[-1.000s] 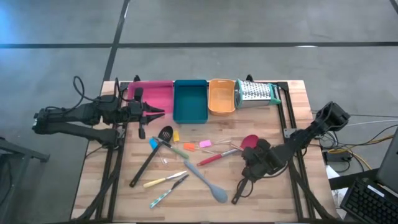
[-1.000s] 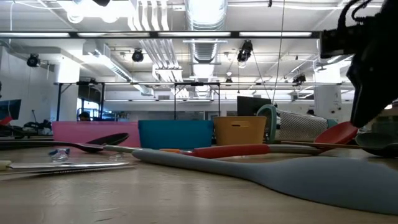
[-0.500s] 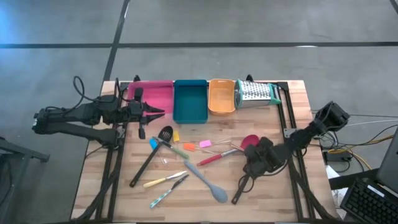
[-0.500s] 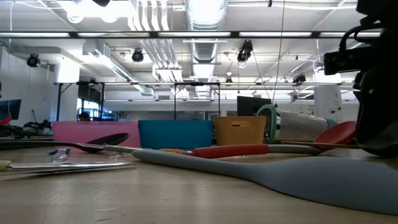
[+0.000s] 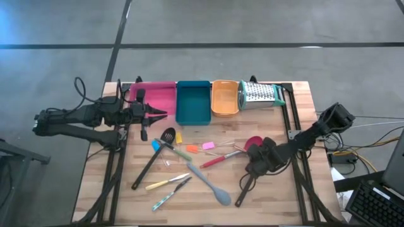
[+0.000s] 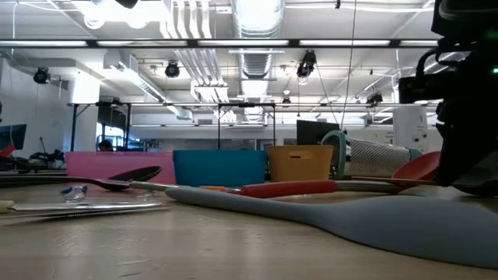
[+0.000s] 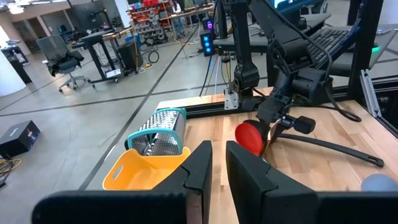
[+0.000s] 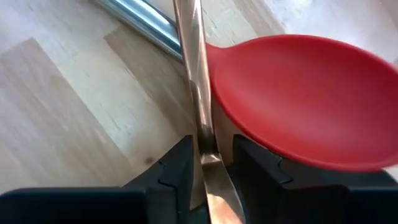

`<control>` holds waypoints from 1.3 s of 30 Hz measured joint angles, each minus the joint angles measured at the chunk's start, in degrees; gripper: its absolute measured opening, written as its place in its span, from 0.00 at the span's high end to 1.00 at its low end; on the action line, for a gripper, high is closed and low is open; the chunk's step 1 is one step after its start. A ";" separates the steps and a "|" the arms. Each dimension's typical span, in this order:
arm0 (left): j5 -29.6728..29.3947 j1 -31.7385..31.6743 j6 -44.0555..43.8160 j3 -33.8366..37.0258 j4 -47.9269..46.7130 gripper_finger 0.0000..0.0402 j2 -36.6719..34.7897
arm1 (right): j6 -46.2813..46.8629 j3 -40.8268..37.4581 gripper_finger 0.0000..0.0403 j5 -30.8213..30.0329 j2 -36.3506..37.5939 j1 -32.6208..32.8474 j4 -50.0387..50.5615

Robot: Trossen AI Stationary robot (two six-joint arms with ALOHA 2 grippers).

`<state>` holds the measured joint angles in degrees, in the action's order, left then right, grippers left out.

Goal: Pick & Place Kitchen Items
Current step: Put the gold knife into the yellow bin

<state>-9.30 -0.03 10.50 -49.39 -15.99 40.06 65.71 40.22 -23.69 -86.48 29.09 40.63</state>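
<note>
Two right fingers [image 8: 177,171] part open around a thin metal handle [image 8: 198,112], unseen from overhead; left fingers [image 7: 199,171] slightly open.

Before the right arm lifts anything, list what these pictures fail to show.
- High view: the right gripper covers the bowl of the black spoon.
- Right wrist view: the thin metal handle and the red spoon head run off the edges, so it is unclear whose handle it is.
- Low view: the grey spoon blocks the small tools behind it.
- High view: the yellow-handled tool is too small to identify.
The left gripper waits at the pink tray.
</note>
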 joint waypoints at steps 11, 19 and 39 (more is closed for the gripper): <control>0.00 0.00 0.00 0.00 0.02 0.87 0.02 | -0.57 -3.83 0.74 0.99 0.22 -2.26 -4.60; -0.01 0.00 -0.01 0.00 0.03 0.87 0.02 | -0.66 -4.20 0.75 0.86 0.15 -2.26 -4.53; 0.00 0.00 0.00 0.00 -0.04 0.87 -0.01 | -2.56 4.18 0.93 1.69 0.00 -2.30 0.32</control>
<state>-9.30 -0.03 10.50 -49.39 -16.03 40.05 63.15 44.40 -22.00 -86.48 26.79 40.95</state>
